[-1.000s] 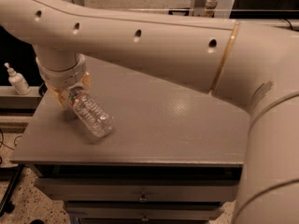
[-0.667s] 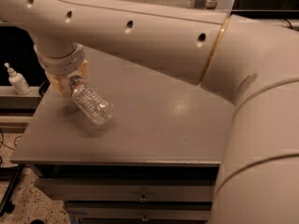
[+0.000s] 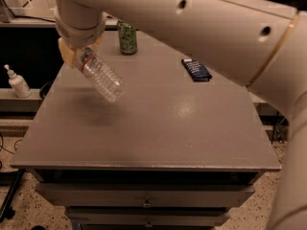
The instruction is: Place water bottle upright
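Note:
The water bottle point(image 3: 100, 76) is a clear ribbed plastic bottle with a red band near its neck. It hangs tilted in the air above the left part of the grey table point(image 3: 158, 128), base pointing down and right. My gripper point(image 3: 79, 51) is shut on the bottle's neck end, its tan fingers point(image 3: 67, 55) on either side of it. The cap is hidden inside the gripper. The bottle's shadow lies on the table below it.
A green drink can point(image 3: 127, 37) stands upright at the table's back edge. A small dark packet point(image 3: 196, 69) lies at the back right. A white pump bottle point(image 3: 17, 83) stands on a lower ledge to the left. My large arm point(image 3: 201, 23) spans the top of the view.
The bottle lay tilted low against the table's left side; now my gripper has lifted it clear of the surface. The can and the dark packet have come into view.

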You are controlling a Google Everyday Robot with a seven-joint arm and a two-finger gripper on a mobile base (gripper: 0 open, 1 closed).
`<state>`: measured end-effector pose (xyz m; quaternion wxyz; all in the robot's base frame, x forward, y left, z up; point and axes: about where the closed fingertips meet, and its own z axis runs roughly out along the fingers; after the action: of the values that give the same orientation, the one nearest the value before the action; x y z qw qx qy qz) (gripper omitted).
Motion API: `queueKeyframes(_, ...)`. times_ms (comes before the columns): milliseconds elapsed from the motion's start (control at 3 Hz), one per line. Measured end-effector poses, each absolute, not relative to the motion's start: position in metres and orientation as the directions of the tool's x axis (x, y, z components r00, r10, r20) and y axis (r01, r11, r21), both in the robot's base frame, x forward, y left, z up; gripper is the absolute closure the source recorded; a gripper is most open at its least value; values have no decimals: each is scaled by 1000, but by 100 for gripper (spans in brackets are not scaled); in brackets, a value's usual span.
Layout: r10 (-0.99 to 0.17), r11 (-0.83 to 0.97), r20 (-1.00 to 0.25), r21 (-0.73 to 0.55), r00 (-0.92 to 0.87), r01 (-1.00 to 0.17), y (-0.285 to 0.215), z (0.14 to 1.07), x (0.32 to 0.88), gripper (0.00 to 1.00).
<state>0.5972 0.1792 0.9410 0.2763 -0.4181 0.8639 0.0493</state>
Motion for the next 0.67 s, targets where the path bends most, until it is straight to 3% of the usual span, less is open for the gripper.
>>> queueKeyframes(667, -577, 582, -724, -41, -377, -812, 143, 943, 591, 100)
